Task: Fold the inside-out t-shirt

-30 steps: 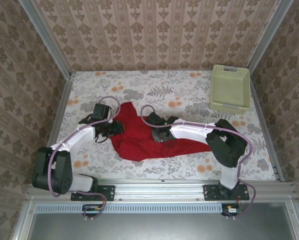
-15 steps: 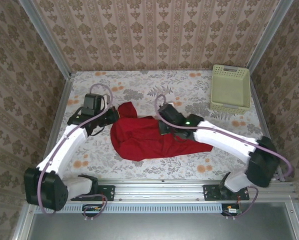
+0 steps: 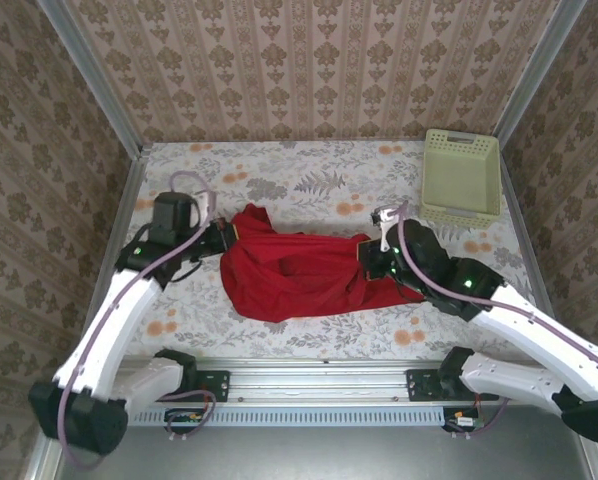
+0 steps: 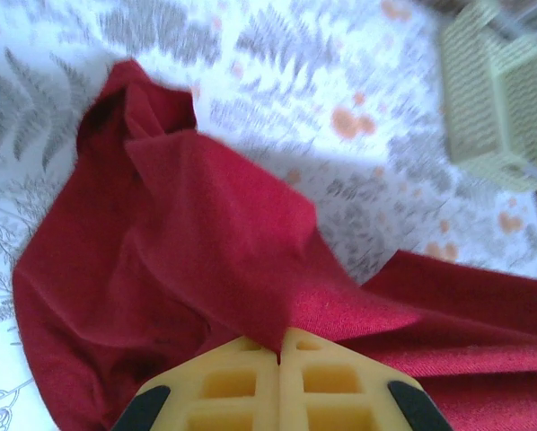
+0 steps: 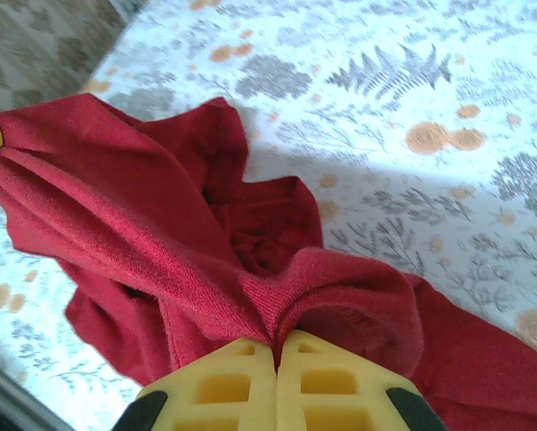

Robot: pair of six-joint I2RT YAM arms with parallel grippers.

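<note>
Top external view: both arms pinch the red inside-out t-shirt (image 3: 294,278) and hold it stretched between them.

The inside-out t-shirt lies crumpled on the middle of the floral table (image 3: 309,175), towards the near edge, drawn into a band running left to right. The left gripper (image 3: 226,236) is clamped on the garment's far-left corner, its yellow fingers (image 4: 333,370) pressed together with a ridge of red cloth caught between them. The right gripper (image 3: 365,262) grips the right part, its jaws likewise closed tight on a fold, with cloth bunched up just beyond the tips. A pale green basket (image 3: 461,178) stands at the far right corner of the table, well apart from the red cloth.
</note>
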